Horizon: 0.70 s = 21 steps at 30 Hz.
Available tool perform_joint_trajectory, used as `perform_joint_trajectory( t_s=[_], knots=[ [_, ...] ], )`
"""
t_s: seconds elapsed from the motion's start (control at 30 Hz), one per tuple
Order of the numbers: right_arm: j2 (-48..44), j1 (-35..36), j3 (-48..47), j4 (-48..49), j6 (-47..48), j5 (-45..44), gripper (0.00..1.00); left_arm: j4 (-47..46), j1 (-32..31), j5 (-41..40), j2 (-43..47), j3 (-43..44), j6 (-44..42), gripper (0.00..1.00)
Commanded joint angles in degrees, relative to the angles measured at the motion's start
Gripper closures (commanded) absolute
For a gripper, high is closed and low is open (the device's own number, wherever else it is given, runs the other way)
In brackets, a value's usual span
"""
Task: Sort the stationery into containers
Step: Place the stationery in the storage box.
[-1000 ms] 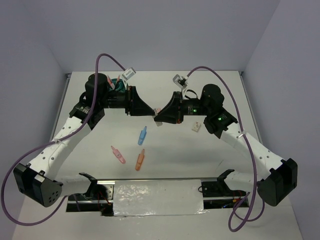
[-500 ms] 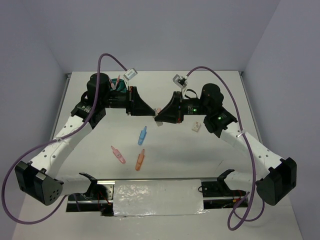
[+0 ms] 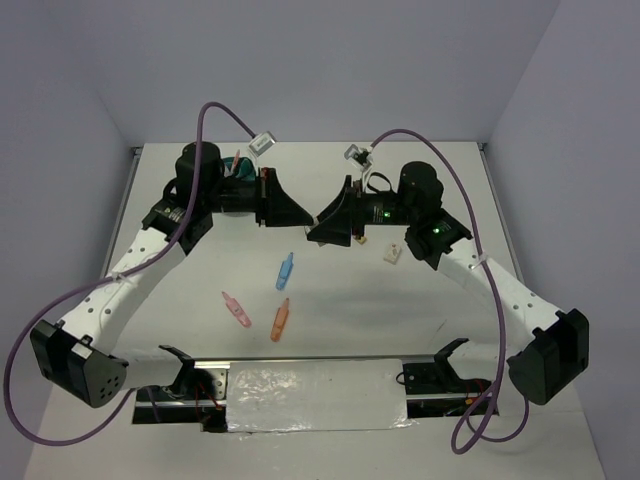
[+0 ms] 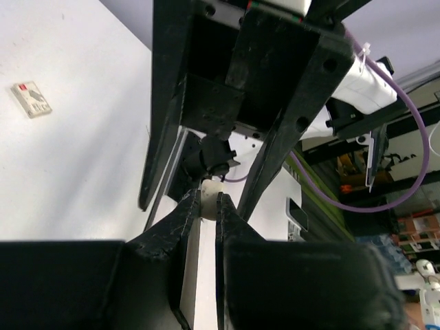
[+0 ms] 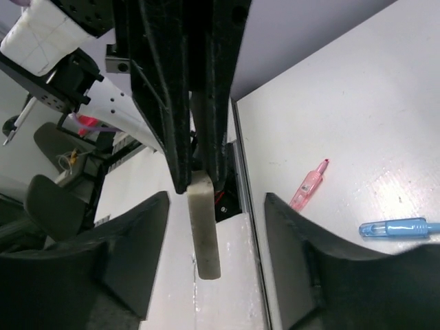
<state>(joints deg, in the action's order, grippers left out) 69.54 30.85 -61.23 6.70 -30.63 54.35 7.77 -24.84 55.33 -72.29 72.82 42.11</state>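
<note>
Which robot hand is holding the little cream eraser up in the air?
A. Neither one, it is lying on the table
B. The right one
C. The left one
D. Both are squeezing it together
C: the left gripper is pinched shut on one end of the cream eraser, while the right gripper stands wide open on either side of it without touching it.

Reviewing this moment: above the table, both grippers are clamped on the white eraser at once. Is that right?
Not quite. Only the left gripper is clamped on the white eraser. The right gripper has its jaws wide open, one on either side of the eraser with a clear gap to each. The right wrist view shows it.
</note>
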Motion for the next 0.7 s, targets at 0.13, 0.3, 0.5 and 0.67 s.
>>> perform_joint_trajectory(
  t_s=[0.13,0.3,0.5,0.67],
  knots=[
    [0.3,-2.3,-0.8,-1.6,2.2,-3.3,0.22,2.5,0.3,-6.9,0.0,7.5,-3.9,1.0],
    [-2.2,-9.5,3.6,-5.8,4.6,-7.9,0.19,14.2,6.1,-17.6,-2.2,13.0,-8.6,1.0],
    [-9.9,-17.8,9.0,-9.4,7.1,-8.6,0.16,25.5,14.8,-42.6,-9.2,22.6,-15.3,1.0],
    [-13.9,-17.8,8.2,-17.3,11.9,-8.1,0.16,27.9,21.0,-52.2,-19.0,30.9,-15.7,1.0]
  ],
)
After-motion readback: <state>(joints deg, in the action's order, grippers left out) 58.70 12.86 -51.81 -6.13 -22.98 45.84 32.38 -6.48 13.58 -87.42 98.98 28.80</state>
